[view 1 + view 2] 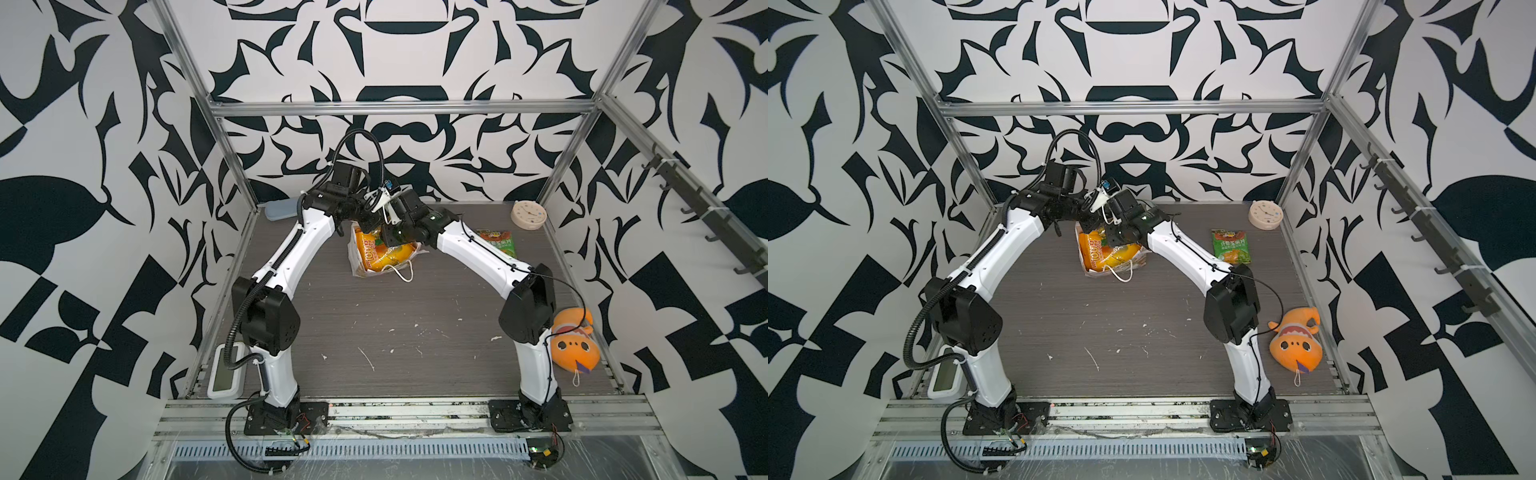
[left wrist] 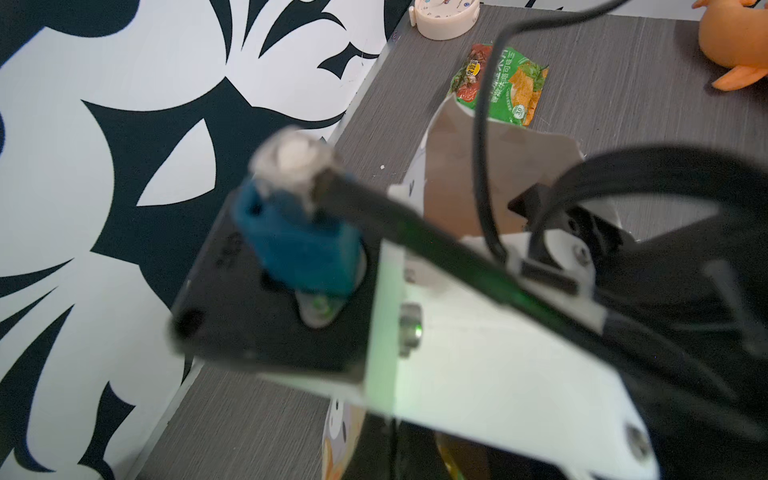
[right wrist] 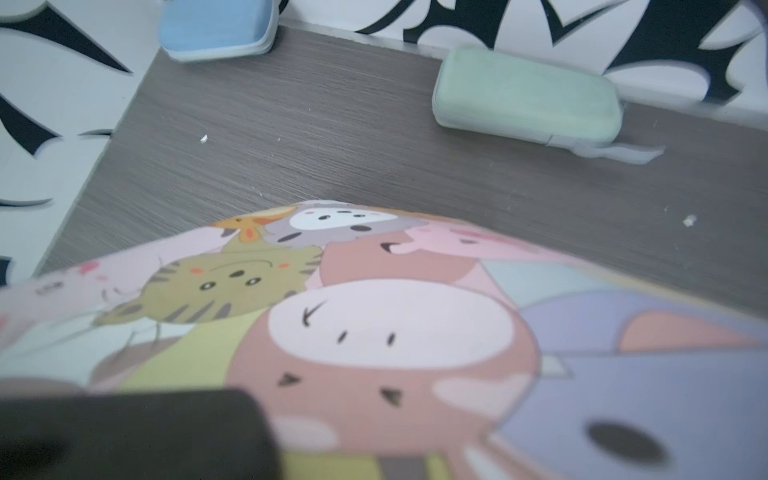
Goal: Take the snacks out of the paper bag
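Position. The paper bag [image 1: 354, 259] sits on the table [image 1: 374, 353] toward the far middle, with its mouth turned up and toward the near edge. Two yellow-orange packets [image 1: 374, 253] fill the mouth. One green packet [image 1: 1231, 247] already lies flat on the table, well apart to the right and near the round clock [image 1: 530, 214].

Hands. Both arms meet above the bag's far rim. The left hand [image 1: 366, 217] is closed, and it sits over the middle of the mouth's far rim. No view shows whether it pinches the paper there. The right hand [image 1: 389, 237] hangs over the mouth just above the packets. Its wrist view shows only one blurred dark finger against the bag's cartoon-printed face [image 3: 395, 332], so whether it is open or gripping cannot be told.

Governing relation. The packets lie directly beneath the right hand and a little to its near side — the right hand is plainly the closer of the two. The lettered packet's long axis runs from far to near along the bag's left wall. The second packet lies across it toward the right wall.

Assessment. Extraction looks to be the right hand's work, reaching down into the mouth, while the left steadies the bag. One packet is out and most of the work remains.

Risk. The light bag may lift along with a packet — the loose cord handle [image 1: 405, 270] lies close by.
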